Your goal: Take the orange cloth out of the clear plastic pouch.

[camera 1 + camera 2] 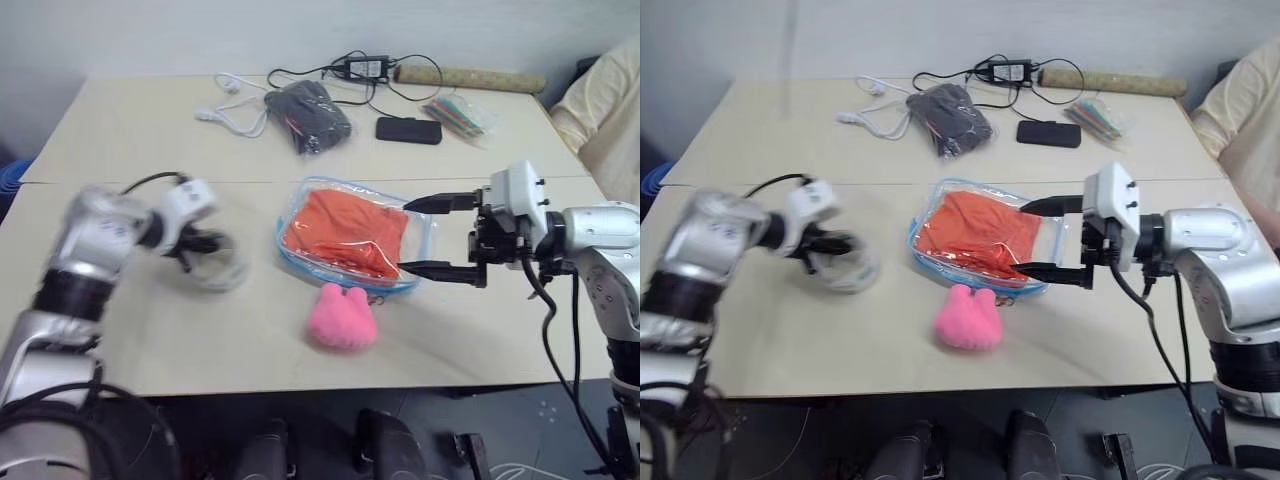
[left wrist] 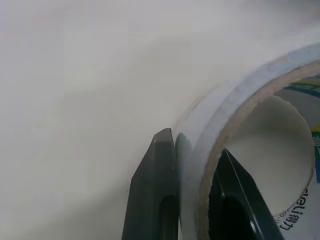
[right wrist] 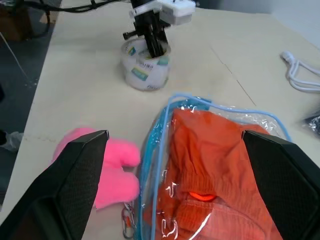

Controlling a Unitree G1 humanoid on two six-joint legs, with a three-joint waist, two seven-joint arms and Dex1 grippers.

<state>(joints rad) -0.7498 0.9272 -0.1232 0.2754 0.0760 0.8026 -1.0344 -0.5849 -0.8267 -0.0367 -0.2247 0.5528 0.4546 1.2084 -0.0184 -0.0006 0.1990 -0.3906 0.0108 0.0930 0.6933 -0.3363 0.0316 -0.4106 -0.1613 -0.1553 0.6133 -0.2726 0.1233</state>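
Right wrist view, orange cloth (image 3: 215,165) inside clear plastic pouch (image 3: 150,165), pink plush (image 3: 107,170) beside

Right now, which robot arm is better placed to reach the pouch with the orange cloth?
The right. Its open end effector sits at the clear plastic pouch; the left end effector is clamped on a tape roll.

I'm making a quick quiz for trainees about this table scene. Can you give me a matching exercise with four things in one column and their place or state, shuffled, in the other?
Things:
1. orange cloth
2. pink plush toy
3. roll of tape
4. right gripper

States:
A. clamped on its wall by the left gripper
B. open, at the pouch's edge
C. inside the clear plastic pouch
D. on the table, just in front of the pouch

Pairs: 1-C, 2-D, 3-A, 4-B
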